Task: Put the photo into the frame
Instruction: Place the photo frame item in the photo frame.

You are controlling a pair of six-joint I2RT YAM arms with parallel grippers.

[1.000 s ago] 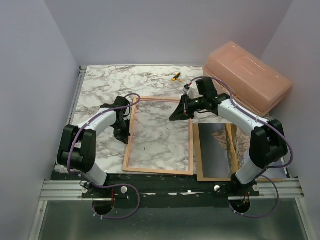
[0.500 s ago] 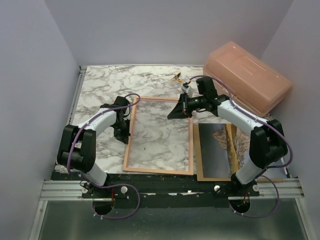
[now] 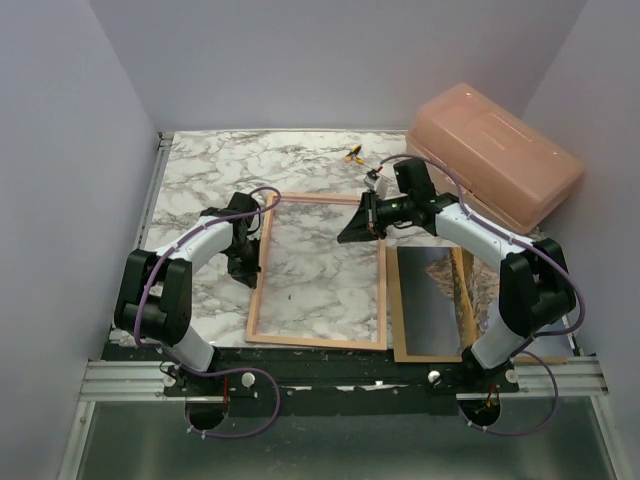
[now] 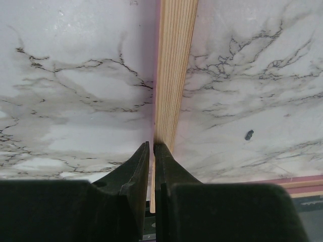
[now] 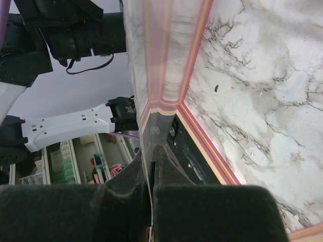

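The frame lies flat on the marble table, wood-coloured side up. My left gripper is shut on its left rail; the left wrist view shows the wood rail running away from the closed fingertips of that gripper. My right gripper is near the frame's far right corner, shut on a thin clear sheet that stands tilted up from its jaws. The frame's pink rail lies beside them. The photo lies face up right of the frame, partly under my right arm.
A brown backing board lies under the photo. A salmon plastic box stands at the far right. A small yellow object lies beyond the frame. Walls close in the table on the left, back and right.
My right gripper shifted slightly left and back again with the clear sheet. The left gripper and the frame have not moved.
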